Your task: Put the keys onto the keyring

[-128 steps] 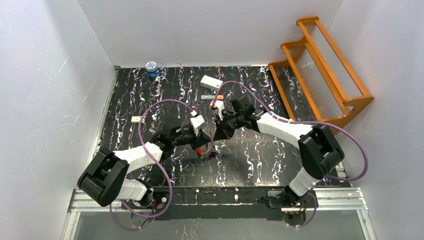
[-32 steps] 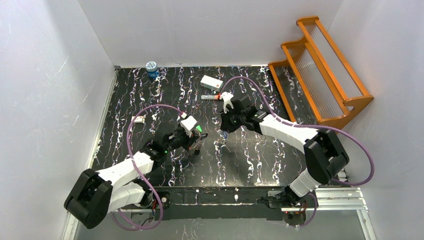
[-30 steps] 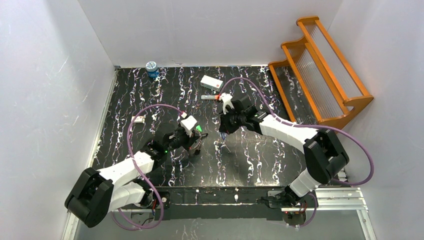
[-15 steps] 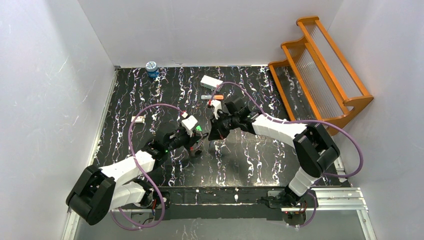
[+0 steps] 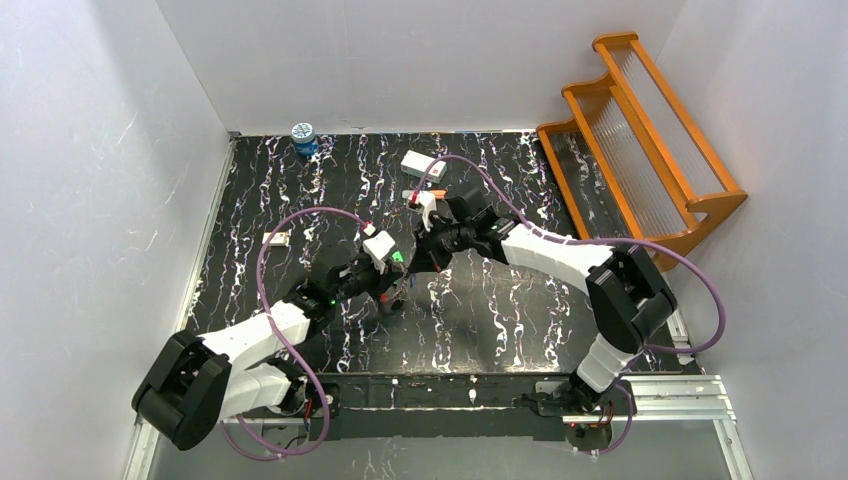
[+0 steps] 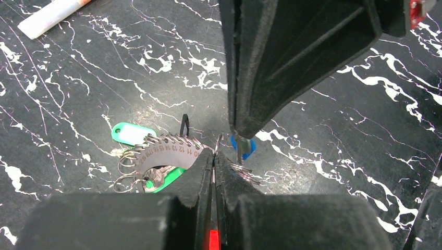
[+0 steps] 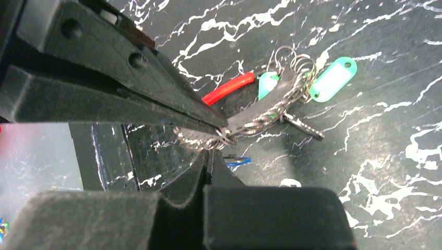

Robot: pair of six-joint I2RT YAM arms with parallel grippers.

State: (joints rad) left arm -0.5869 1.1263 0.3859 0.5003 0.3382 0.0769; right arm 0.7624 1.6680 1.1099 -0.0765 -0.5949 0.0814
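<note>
Surface: a black table (image 5: 520, 330) veined in white, closed in by plain white walls (image 5: 400, 60).
Far left corner: a small blue-lidded jar (image 5: 303, 137) stands here.
Far edge, middle: a white box (image 5: 423, 165) lies here. Just nearer lies a white marker (image 6: 52, 13) with an orange tip.
Left edge: a small white piece (image 5: 275, 238) lies near it, well apart from the rest.
Far right corner: an orange wooden stepped rack (image 5: 640, 140) leans against the wall.
Arms: the 2 arms meet tip to tip near the middle of the table.
Left gripper (image 6: 214, 156): its fingers are together, clamped on the thin wire of the keyring (image 7: 229, 87). A sliver of red shows between them.
Keyring: it is held up over the middle of the table, and its red stretch curves out beside the left gripper's tip.
Right gripper (image 7: 207, 156): its fingers are together, pinching the blue-headed key (image 6: 243, 148). The blue head sticks out at the tips, just beside the keyring wire.
Bundle held above the table: a green tag (image 7: 333, 78), a green-headed key (image 7: 267, 83), a bare silver key blade (image 7: 305, 127), a curved grey numbered gauge (image 6: 167, 154) and several small split rings (image 6: 125, 162). They are all tangled together at the keyring.
</note>
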